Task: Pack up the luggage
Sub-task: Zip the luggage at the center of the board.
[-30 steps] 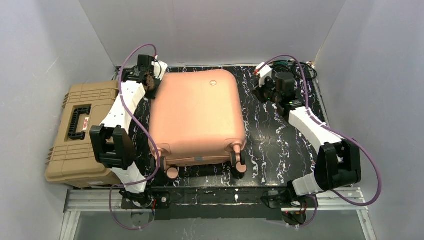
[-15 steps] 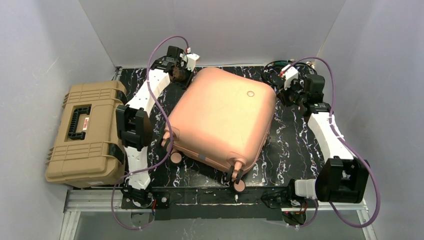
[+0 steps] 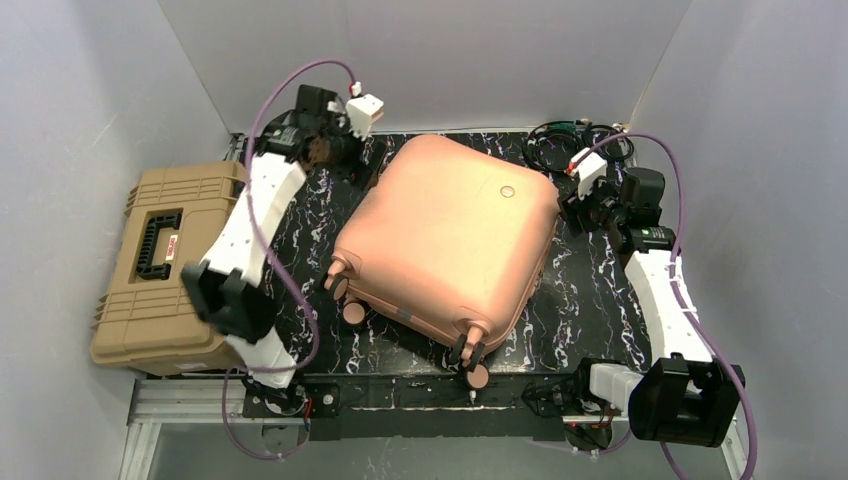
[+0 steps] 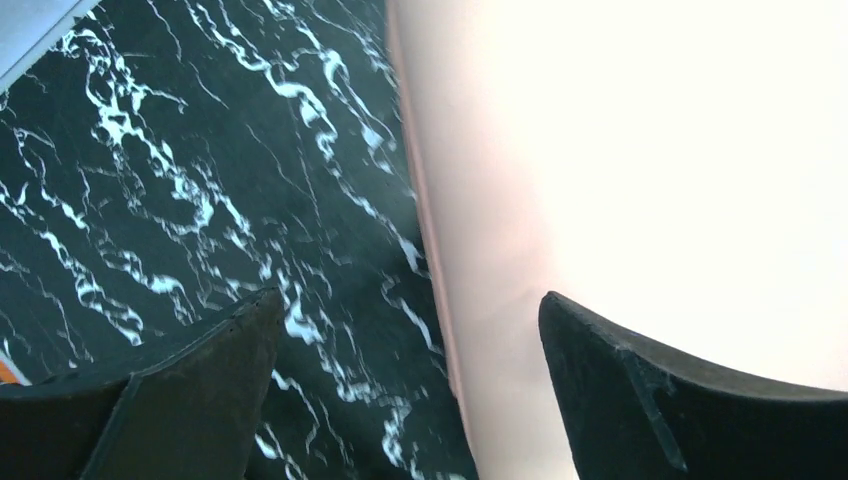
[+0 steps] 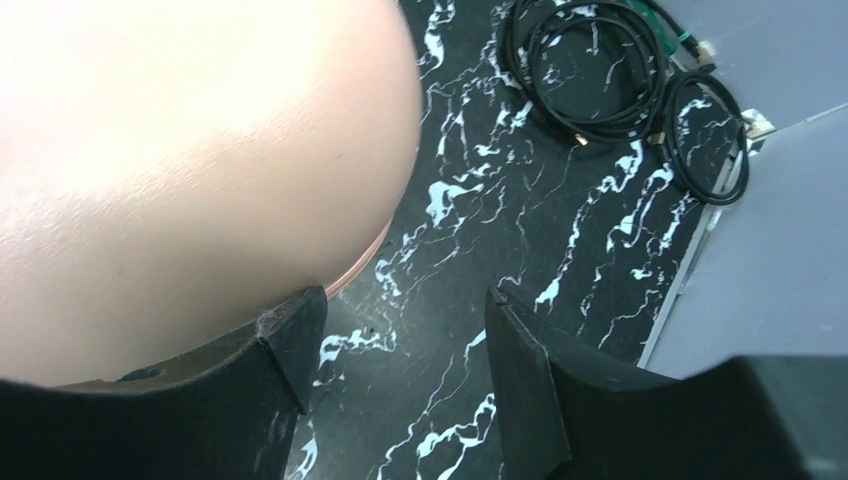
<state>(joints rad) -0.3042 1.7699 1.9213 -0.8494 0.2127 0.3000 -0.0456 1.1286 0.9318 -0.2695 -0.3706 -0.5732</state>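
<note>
The luggage (image 3: 450, 250) is a peach-pink hard-shell suitcase lying shut and flat on the black marbled mat (image 3: 300, 230), turned askew with its wheels (image 3: 470, 365) toward the near edge. My left gripper (image 3: 335, 150) hovers by its far-left corner, open. In the left wrist view the shell (image 4: 620, 150) fills the right side, its edge runs down between the fingers of the left gripper (image 4: 410, 300), and nothing is pinched. My right gripper (image 3: 585, 205) sits at the right far corner. In its wrist view the gripper (image 5: 402, 297) is open over bare mat, with the shell (image 5: 180, 150) beside the left finger.
A tan ribbed toolbox (image 3: 165, 265) with a black handle lies off the mat's left edge. Coiled black cables (image 3: 560, 140) (image 5: 590, 70) rest at the far right corner. Grey walls (image 3: 420, 60) close in on three sides.
The luggage has swung clockwise, its far end moving right. Both grippers have opened, and the left one has risen.
</note>
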